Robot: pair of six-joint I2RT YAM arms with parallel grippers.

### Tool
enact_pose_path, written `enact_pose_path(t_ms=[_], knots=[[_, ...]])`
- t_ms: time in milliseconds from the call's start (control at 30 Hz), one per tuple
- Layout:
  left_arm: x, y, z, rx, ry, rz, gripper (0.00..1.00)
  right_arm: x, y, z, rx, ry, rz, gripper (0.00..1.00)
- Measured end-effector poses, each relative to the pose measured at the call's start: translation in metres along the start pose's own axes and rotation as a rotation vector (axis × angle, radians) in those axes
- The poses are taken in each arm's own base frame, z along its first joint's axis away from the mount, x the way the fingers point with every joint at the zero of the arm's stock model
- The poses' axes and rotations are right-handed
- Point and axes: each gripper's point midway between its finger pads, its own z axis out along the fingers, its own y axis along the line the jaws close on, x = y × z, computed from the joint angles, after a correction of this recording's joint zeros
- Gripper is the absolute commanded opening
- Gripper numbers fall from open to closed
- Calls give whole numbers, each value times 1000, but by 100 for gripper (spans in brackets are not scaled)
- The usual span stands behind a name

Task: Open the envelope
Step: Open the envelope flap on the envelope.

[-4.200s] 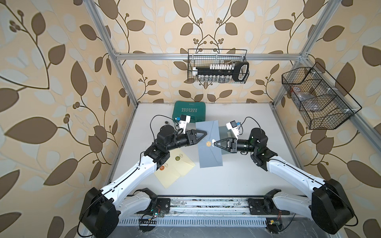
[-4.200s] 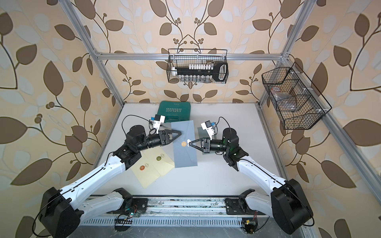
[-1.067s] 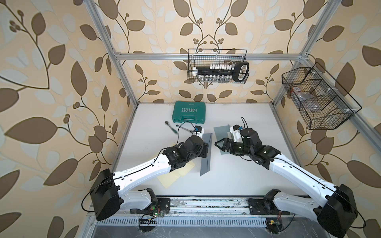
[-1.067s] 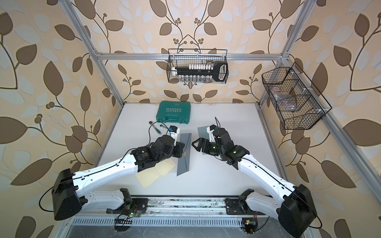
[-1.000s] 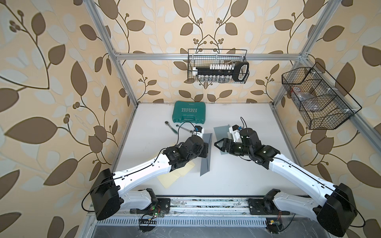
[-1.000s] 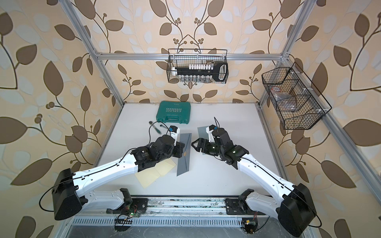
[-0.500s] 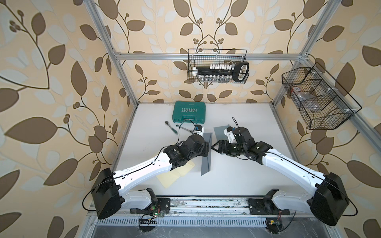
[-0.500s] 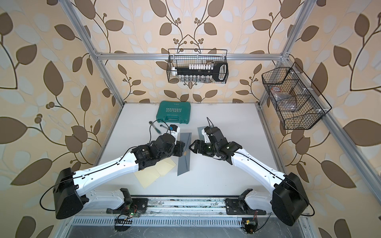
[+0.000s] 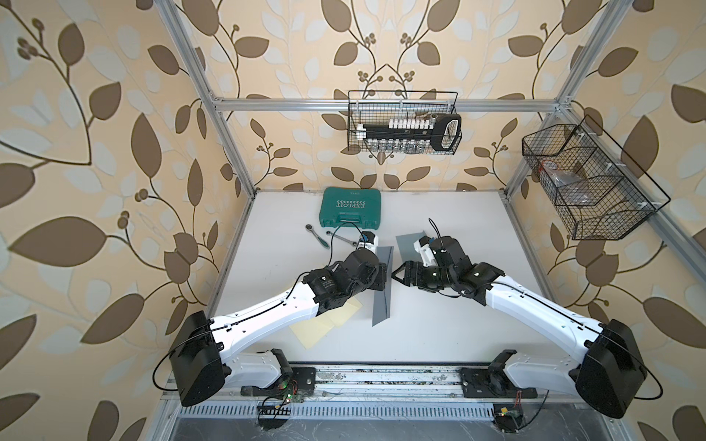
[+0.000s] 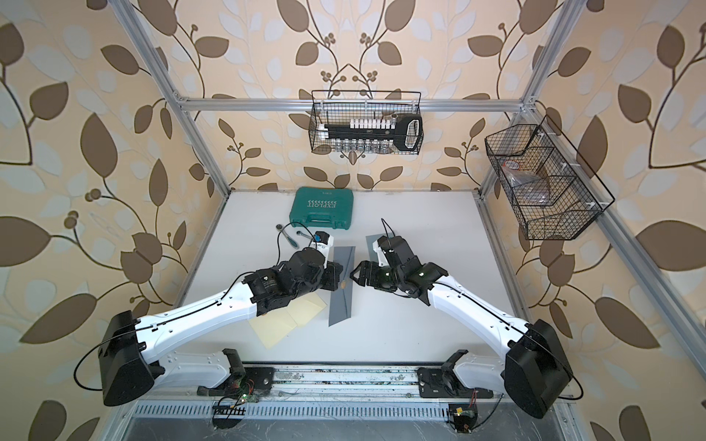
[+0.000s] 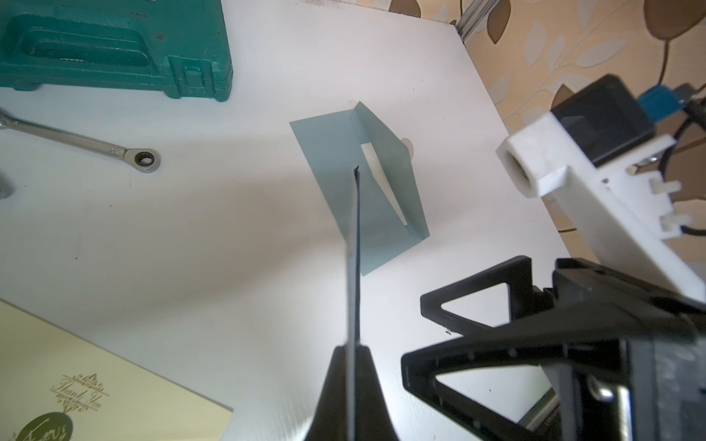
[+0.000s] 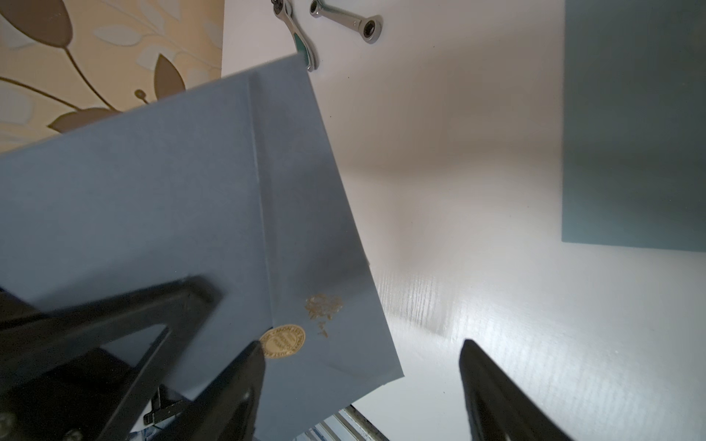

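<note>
A blue-grey envelope (image 9: 382, 294) (image 10: 341, 294) stands on edge above the table, pinched along one side by my left gripper (image 9: 381, 277) (image 10: 335, 280), which is shut on it. In the left wrist view I see only the envelope's thin edge (image 11: 353, 267) rising from the gripper (image 11: 353, 351). A round gold seal (image 12: 282, 341) (image 10: 343, 283) holds its flap down. My right gripper (image 9: 397, 272) (image 10: 355, 273) (image 12: 361, 347) is open, facing the sealed face of the envelope (image 12: 153, 191). One of its fingertips (image 12: 254, 355) is right beside the seal.
A second blue-grey envelope (image 9: 407, 244) (image 11: 363, 179) with a raised flap lies behind my right wrist. A green tool case (image 9: 350, 208) and two wrenches (image 9: 317, 235) (image 9: 342, 238) lie further back. Yellow cards (image 9: 324, 322) lie under my left arm. Wire baskets hang on the walls.
The envelope, earlier lying flat between both grippers, stands on edge in my left gripper. Over the last second my right gripper has slid left, up to its sealed face.
</note>
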Motion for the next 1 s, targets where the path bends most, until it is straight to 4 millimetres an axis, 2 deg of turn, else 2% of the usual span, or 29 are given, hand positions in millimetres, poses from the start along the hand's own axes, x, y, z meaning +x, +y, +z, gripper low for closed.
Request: enact_pose_path(t_ms=[633,833,1000], knots=[[-1,-2,1,12,-9,5,0,-2,-6,0,31,-14,14,79],[12,1,8,17,-2,33,0,-3,-11,0,54,-26,20,79],[10,-3,8,30,-17,40,0,-5,-14,-1,75,-40,30,79]])
